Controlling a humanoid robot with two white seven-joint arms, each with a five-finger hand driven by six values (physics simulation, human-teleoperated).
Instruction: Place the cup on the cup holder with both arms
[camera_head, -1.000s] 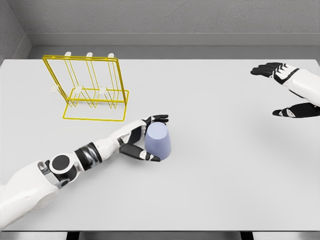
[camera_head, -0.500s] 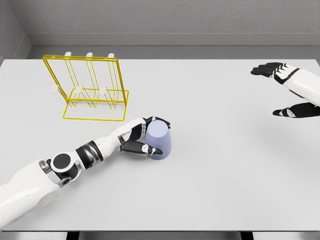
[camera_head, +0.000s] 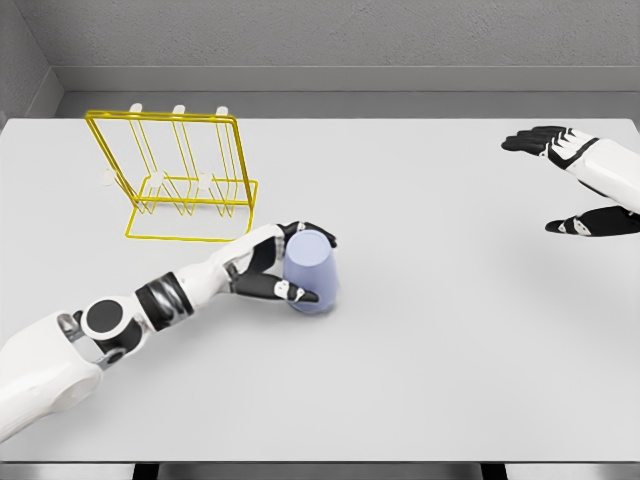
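white table (camera_head: 420, 380): one cup (camera_head: 309, 272), one left hand (camera_head: 268, 272) gripping.

White-shelled arms with black joint rings, each robot hand (camera_head: 268, 274) black-fingered with white knuckle plates.

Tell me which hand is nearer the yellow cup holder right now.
Left. The left hand sits just in front of the yellow cup holder, off its right corner, fingers closed on the cup. The right hand is open at the table's far right edge.
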